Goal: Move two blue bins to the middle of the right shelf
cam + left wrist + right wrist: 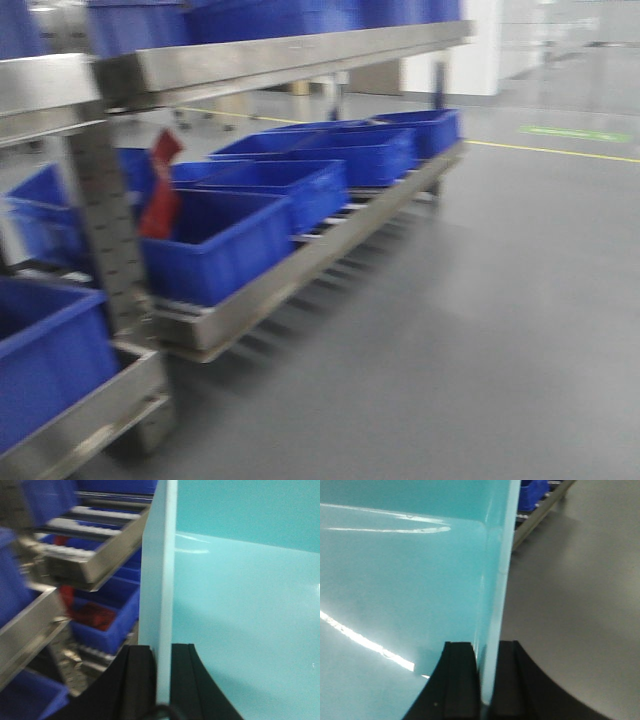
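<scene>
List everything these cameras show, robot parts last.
blue bins: at least six (blurred), blue, in rows on the low shelf level, with more on the top level and at lower left
held bin: one as far as the views show, teal, a side wall in each gripper
shelves: two racks, bare steel, left half of the front view
red tag: one, red, over the nearest bin by the upright
floor: grey, right of the racks
yellow line: one, yellow, across the far floor
left gripper: one, black, shut on the held bin's wall
right gripper: one, black, shut on the held bin's wall
</scene>
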`<action>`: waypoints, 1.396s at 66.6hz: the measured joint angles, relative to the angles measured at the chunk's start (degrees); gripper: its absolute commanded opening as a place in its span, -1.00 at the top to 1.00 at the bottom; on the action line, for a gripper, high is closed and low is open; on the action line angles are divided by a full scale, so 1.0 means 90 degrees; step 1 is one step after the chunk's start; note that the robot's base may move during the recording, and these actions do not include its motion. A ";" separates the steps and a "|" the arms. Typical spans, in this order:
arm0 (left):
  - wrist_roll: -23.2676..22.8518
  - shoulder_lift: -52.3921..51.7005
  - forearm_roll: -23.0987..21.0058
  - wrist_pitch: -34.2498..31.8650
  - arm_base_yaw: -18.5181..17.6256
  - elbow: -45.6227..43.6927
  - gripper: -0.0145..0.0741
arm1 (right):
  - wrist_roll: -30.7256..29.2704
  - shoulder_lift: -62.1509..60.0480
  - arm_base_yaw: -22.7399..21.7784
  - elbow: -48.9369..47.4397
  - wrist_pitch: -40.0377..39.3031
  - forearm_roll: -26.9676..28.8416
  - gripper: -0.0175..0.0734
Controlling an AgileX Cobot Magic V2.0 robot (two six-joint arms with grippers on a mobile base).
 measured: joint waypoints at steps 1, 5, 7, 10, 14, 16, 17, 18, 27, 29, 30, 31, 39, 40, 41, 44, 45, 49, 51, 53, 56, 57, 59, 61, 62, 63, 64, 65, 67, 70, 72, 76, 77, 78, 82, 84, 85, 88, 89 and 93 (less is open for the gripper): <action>0.0000 0.0000 0.0000 -0.0012 0.0000 0.0000 0.92 | 0.0000 0.0000 0.0000 0.0000 0.0000 0.0000 0.97; 0.0000 0.0000 0.0000 -0.0028 0.0000 0.0000 0.92 | 0.0000 0.0000 0.0000 0.0000 0.0000 0.0000 0.97; 0.0000 0.0000 0.0000 -0.0028 0.0000 0.0000 0.92 | 0.0000 0.0000 0.0000 0.0000 0.0000 0.0000 0.97; 0.0000 0.0000 0.0003 -0.0028 0.0000 0.0000 0.92 | 0.0000 0.0000 0.0000 0.0000 0.0000 0.0000 0.97; 0.0000 0.0000 0.0003 -0.0028 0.0000 0.0000 0.92 | 0.0000 0.0000 0.0000 0.0000 0.0000 0.0000 0.97; 0.0000 0.0000 0.0003 -0.0040 0.0000 0.0000 0.92 | 0.0000 0.0000 0.0000 0.0000 0.0000 0.0000 0.97; 0.0000 0.0000 0.0003 -0.0039 0.0000 0.0000 0.92 | 0.0000 0.0000 0.0000 0.0000 0.0000 0.0000 0.97; 0.0000 0.0000 0.0003 -0.0039 0.0000 0.0000 0.92 | 0.0000 0.0000 0.0000 0.0000 0.0000 0.0000 0.97; 0.0000 0.0000 0.0003 -0.0039 0.0000 0.0000 0.92 | 0.0000 0.0000 0.0000 0.0000 0.0000 0.0000 0.97; 0.0000 0.0000 0.0003 -0.0039 0.0000 0.0000 0.92 | 0.0000 0.0000 0.0000 0.0000 0.0000 0.0000 0.97; 0.0000 0.0000 0.0003 -0.0039 0.0000 0.0000 0.92 | 0.0000 0.0000 0.0000 0.0000 0.0000 0.0000 0.97; 0.0000 0.0000 0.0003 -0.0039 0.0000 0.0000 0.92 | 0.0000 0.0000 0.0000 0.0000 0.0000 0.0000 0.97; 0.0000 0.0000 0.0003 -0.0065 0.0000 0.0000 0.92 | 0.0000 0.0000 0.0000 0.0000 0.0000 0.0000 0.97; 0.0000 0.0000 0.0003 -0.0065 0.0000 0.0000 0.92 | 0.0000 0.0000 0.0000 0.0000 0.0000 0.0000 0.97; 0.0000 0.0000 0.0003 -0.0065 0.0000 0.0000 0.92 | 0.0000 0.0000 0.0000 0.0000 0.0000 0.0000 0.97; 0.0000 0.0000 0.0003 -0.0078 0.0000 0.0000 0.92 | 0.0000 0.0000 0.0000 0.0000 0.0000 0.0000 0.97; 0.0000 0.0000 0.0003 -0.0078 0.0000 0.0000 0.92 | 0.0000 0.0000 0.0000 0.0000 0.0000 0.0000 0.97; 0.0000 0.0000 0.0015 -0.0078 0.0000 0.0000 0.92 | 0.0000 0.0000 0.0000 0.0000 0.0000 0.0000 0.97; 0.0012 0.0000 0.0015 -0.0078 0.0000 0.0000 0.92 | 0.0000 0.0000 0.0000 0.0000 0.0000 0.0000 0.97; 0.0012 0.0000 0.0015 -0.0078 0.0000 0.0000 0.92 | 0.0000 0.0000 0.0000 0.0000 0.0000 0.0000 0.97; 0.0012 0.0000 0.0015 -0.0078 0.0000 0.0000 0.92 | 0.0000 0.0000 0.0000 0.0000 0.0000 0.0000 0.97; 0.0012 0.0000 0.0015 -0.0078 0.0000 0.0000 0.92 | 0.0000 0.0000 0.0000 0.0000 0.0000 0.0000 0.97; 0.0012 0.0000 0.0015 -0.0078 0.0000 0.0000 0.92 | 0.0000 0.0000 0.0000 0.0000 0.0000 0.0000 0.97; 0.0012 0.0000 0.0015 -0.0078 0.0000 0.0000 0.92 | 0.0000 0.0000 0.0000 0.0000 0.0000 0.0000 0.97; 0.0012 0.0000 0.0015 -0.0078 0.0000 0.0000 0.92 | 0.0000 0.0000 0.0000 0.0000 0.0000 0.0000 0.97; 0.0012 0.0000 0.0015 -0.0078 0.0000 0.0000 0.92 | 0.0000 0.0000 0.0000 0.0000 0.0000 0.0000 0.97; 0.0012 0.0000 0.0015 -0.0078 0.0000 0.0000 0.92 | 0.0000 0.0000 0.0000 0.0000 0.0000 0.0000 0.97; 0.0012 0.0000 0.0015 -0.0078 0.0000 0.0000 0.92 | 0.0000 0.0000 0.0000 0.0000 0.0000 0.0000 0.97; 0.0012 0.0000 0.0015 -0.0078 0.0000 0.0000 0.92 | 0.0000 0.0000 0.0000 0.0000 0.0000 0.0000 0.97; 0.0012 0.0000 0.0015 -0.0078 0.0000 0.0000 0.92 | 0.0000 0.0000 0.0000 0.0000 0.0000 0.0000 0.97; 0.0012 0.0000 0.0015 -0.0078 0.0000 0.0000 0.92 | 0.0000 0.0000 0.0000 0.0000 0.0000 0.0000 0.97; 0.0012 0.0000 0.0015 -0.0078 0.0000 0.0000 0.92 | 0.0000 0.0000 0.0000 0.0000 0.0000 0.0000 0.97; 0.0012 0.0000 0.0015 -0.0078 0.0000 0.0000 0.92 | 0.0011 0.0000 0.0000 0.0000 0.0000 0.0000 0.97; 0.0012 0.0000 0.0015 -0.0078 0.0000 0.0000 0.92 | 0.0011 0.0000 0.0000 0.0000 0.0000 0.0000 0.97; 0.0012 0.0000 0.0015 -0.0078 0.0000 0.0000 0.92 | 0.0011 0.0000 0.0000 0.0000 0.0000 0.0012 0.97; 0.0012 0.0000 0.0027 -0.0078 0.0000 0.0000 0.92 | 0.0011 0.0000 0.0000 0.0000 0.0000 0.0012 0.97; 0.0012 0.0000 0.0027 -0.0078 0.0000 0.0000 0.92 | 0.0011 0.0000 0.0000 0.0000 0.0000 0.0012 0.97; 0.0012 0.0000 0.0027 -0.0078 0.0000 0.0000 0.92 | 0.0011 0.0000 0.0000 0.0000 0.0000 0.0012 0.97; 0.0012 0.0000 0.0027 -0.0078 0.0000 0.0000 0.92 | 0.0011 0.0000 0.0000 0.0000 0.0000 0.0012 0.97; 0.0012 0.0000 0.0027 -0.0078 0.0000 0.0000 0.92 | 0.0011 0.0000 0.0000 0.0000 0.0000 0.0012 0.97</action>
